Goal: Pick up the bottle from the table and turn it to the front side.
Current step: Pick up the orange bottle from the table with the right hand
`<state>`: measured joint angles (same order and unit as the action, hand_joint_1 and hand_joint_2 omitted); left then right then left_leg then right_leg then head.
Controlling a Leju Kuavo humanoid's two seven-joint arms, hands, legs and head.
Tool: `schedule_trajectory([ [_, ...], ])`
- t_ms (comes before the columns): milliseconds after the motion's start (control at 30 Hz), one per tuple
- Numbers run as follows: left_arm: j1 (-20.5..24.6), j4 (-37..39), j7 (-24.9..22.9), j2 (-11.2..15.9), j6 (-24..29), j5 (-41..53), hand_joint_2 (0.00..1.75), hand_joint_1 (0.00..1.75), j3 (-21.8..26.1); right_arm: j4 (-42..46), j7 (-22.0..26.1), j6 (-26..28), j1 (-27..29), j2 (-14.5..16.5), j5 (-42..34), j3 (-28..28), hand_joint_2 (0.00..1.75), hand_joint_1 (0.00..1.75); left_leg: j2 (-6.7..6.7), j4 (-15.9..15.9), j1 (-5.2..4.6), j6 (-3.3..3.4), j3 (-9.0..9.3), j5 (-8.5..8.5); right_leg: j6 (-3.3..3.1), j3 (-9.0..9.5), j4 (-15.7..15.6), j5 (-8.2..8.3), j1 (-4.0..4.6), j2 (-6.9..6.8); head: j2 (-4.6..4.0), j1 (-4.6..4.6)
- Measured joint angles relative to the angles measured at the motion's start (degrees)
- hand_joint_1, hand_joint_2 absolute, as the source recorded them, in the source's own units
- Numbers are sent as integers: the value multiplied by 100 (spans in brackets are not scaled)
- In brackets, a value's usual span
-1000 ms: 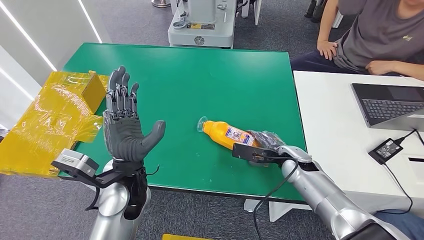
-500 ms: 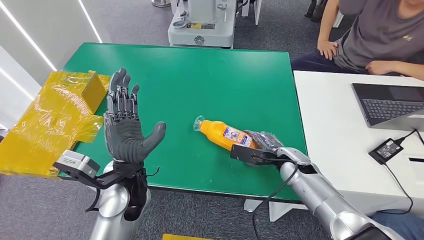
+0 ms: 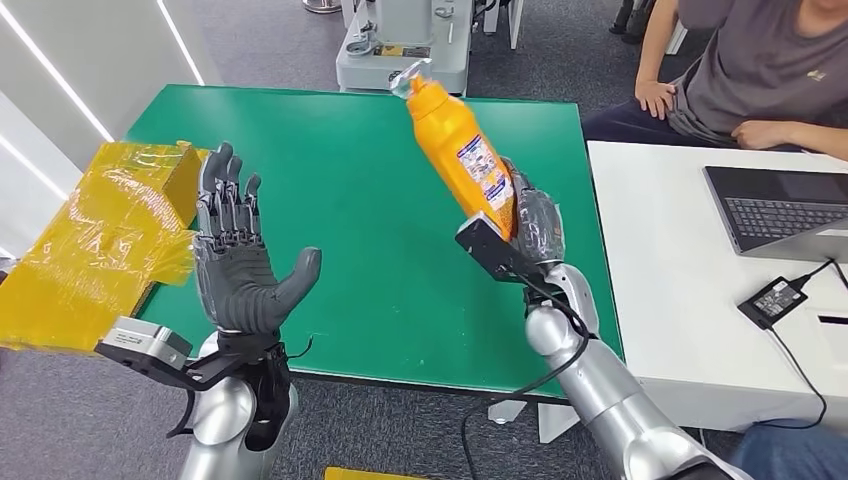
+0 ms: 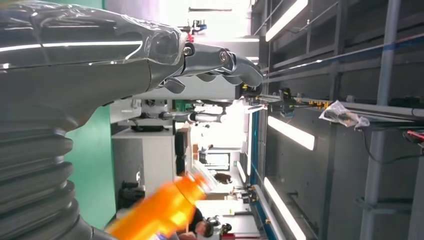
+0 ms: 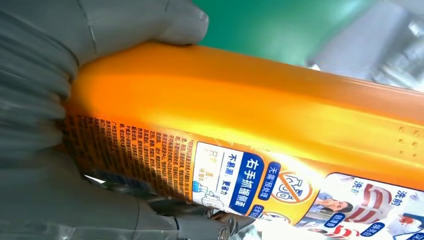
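Upper centre of frame: our right hand (image 3: 530, 225) had lifted the orange bottle (image 3: 460, 150) off the green table (image 3: 380, 190), still grasping it; left hand (image 3: 240, 260) stayed spread, empty. Turning remained.

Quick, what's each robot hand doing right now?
Left hand: open, holding nothing, fingers spread.
Right hand: gripping the orange bottle, lifted off the green table.

The left hand (image 4: 75, 85) is extending grey fingers (image 4: 235, 65), apart and holding nothing. The orange bottle (image 4: 160, 212), blurred, is appearing beside the green table (image 4: 92, 165). Ceiling lights (image 4: 290, 132) are glowing beyond.
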<state>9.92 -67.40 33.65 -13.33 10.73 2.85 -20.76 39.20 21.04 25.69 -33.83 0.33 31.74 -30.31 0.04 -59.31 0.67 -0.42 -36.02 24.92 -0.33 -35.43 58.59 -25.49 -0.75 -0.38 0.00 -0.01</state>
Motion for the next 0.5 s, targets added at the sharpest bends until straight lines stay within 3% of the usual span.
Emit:
schedule_trajectory([
  [200, 150, -122, 31, 5, 106, 113, 175, 0, 0, 728, 615, 1012, 639, 296, -85, 343, 175, 175, 1, 0, -1, 0, -1, 1, 0, 0, -1, 0, 0, 1, 0, -1],
  [500, 287, -249, -59, -10, 64, 69, 175, 0, -1, 1339, 967, 1333, 1001, 496, 61, 459, 175, 175, 1, 0, 0, -1, 1, 0, 0, -1, 0, 0, 0, 1, 0, -1],
])
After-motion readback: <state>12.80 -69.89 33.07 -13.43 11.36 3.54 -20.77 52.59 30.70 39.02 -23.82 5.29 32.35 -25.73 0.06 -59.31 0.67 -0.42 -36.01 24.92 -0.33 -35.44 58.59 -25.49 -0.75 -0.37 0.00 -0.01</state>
